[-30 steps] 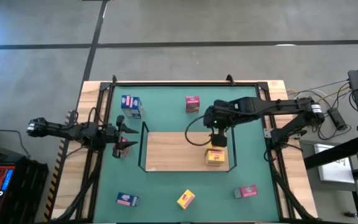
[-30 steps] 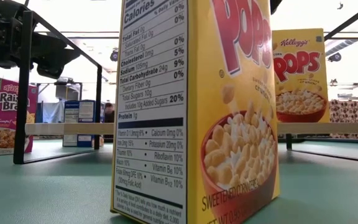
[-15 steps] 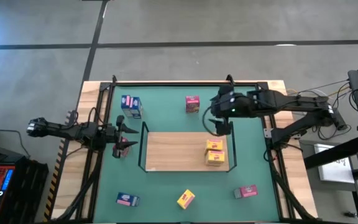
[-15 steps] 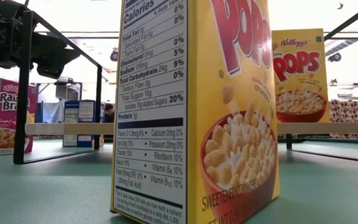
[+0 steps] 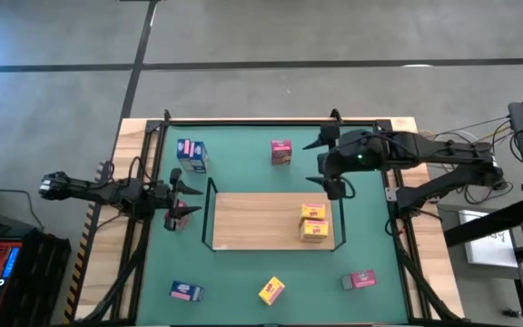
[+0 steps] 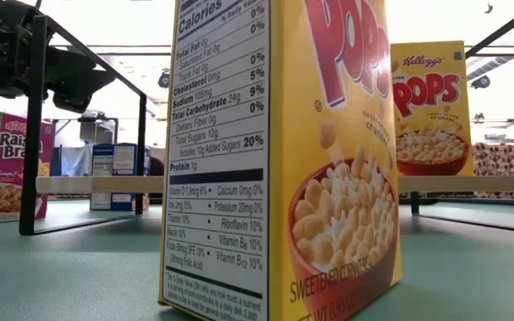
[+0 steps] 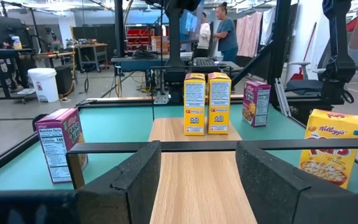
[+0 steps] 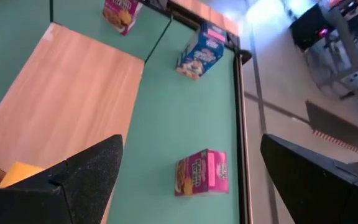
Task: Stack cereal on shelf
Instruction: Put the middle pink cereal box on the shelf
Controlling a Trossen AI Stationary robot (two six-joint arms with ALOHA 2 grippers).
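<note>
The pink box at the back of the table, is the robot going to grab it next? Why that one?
Probably yes. The right claw is open and empty, off the shelf where two yellow boxes stand. The pink box stands nearest on the green table, so swinging over it seems the likely next move.

You can read "POPS" and "Calories" (nutrition panel) on the near yellow box (image 6: 279,160); "Kellogg's POPS" on the box behind (image 6: 429,111), at 3 o'clock.
</note>
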